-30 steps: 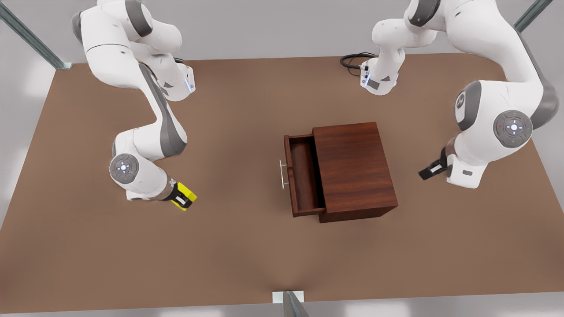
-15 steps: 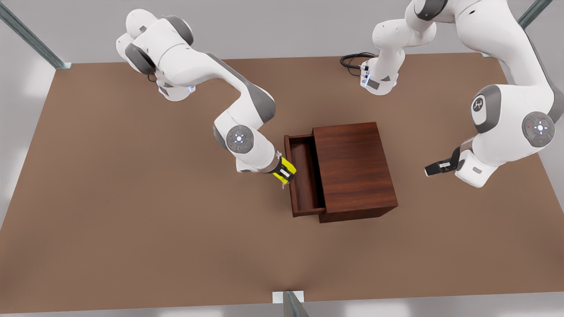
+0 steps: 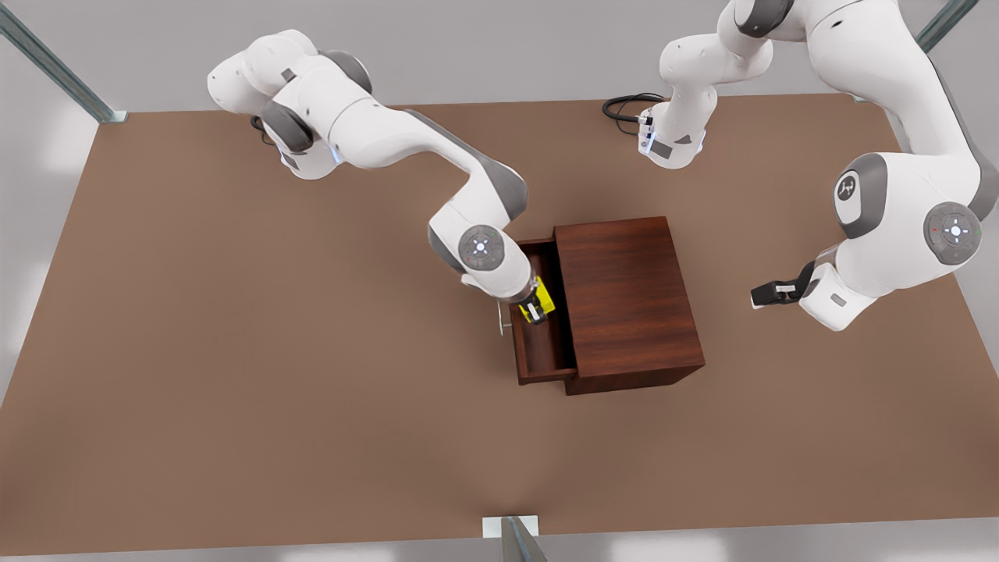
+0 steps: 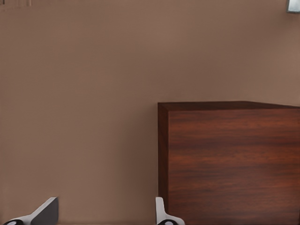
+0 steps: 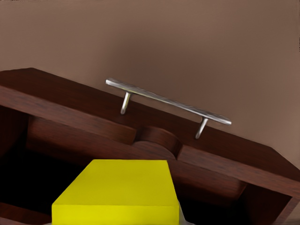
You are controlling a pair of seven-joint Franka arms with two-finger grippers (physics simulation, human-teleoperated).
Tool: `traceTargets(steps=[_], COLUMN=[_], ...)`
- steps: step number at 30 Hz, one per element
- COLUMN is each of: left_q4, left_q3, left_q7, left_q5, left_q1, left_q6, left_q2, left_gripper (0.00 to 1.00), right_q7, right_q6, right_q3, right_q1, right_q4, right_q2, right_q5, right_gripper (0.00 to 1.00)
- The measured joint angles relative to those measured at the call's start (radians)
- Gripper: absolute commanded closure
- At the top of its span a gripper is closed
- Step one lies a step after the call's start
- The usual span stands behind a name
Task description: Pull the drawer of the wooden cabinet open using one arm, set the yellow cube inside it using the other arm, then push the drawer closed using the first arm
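- Front view: the wooden cabinet (image 3: 628, 300) stands near the middle of the brown tabletop (image 3: 234, 390), with the drawer (image 3: 538, 343) pulled out toward the front view's left and its silver handle (image 3: 499, 321) partly covered by an arm.
- The right gripper (image 3: 536, 307), on the arm reaching in from the front view's left, hangs over the open drawer with its jaws pinching the yellow cube (image 3: 539, 303).
- Right wrist view: the yellow cube (image 5: 119, 192) sits close under the camera, above the drawer's dark inside, with the drawer (image 5: 70, 110) front wall and the handle (image 5: 166, 101) beyond it.
- The left gripper (image 3: 769, 293) waits on the front view's right, well apart from the cabinet and above the tabletop.
- Left wrist view: the jaws of the left gripper (image 4: 105, 216) are spread with nothing between them; the fingertips (image 4: 44, 211) show over bare tabletop (image 4: 79, 93), and the wooden cabinet (image 4: 232, 161) lies ahead.
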State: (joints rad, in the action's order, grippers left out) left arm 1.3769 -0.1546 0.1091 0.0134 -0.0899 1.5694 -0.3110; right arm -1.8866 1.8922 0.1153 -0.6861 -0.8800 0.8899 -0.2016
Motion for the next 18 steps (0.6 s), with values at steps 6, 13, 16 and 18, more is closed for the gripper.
traceTargets(steps=[6,13,16,18], left_q4=[0.0,0.0,0.0,-0.011], left_q3=[0.0,-0.004,-0.006,-0.007], left_q7=[-0.032,-0.054,-0.021,0.054], left_q5=[0.0,-0.01,-0.016,0.008], left_q1=[-0.001,0.006,0.045,0.106], left_q6=[-0.001,-0.001,-0.008,-0.016], left_q2=[0.0,-0.002,-0.002,-0.015], left_gripper=[0.0,0.0,1.0,1.0], right_q7=[-0.127,-0.221,-0.197,-0.125], right_q6=[0.01,-0.019,-0.12,-0.2], right_q3=[-0.012,-0.031,-0.033,-0.033], right_q1=[-0.012,0.03,0.249,0.448], right_q4=[0.029,0.029,0.03,0.029], right_q2=[0.028,-0.003,-0.077,-0.125], right_q5=[0.001,0.004,0.021,0.048], right_gripper=[0.0,0.0,0.0,0.0])
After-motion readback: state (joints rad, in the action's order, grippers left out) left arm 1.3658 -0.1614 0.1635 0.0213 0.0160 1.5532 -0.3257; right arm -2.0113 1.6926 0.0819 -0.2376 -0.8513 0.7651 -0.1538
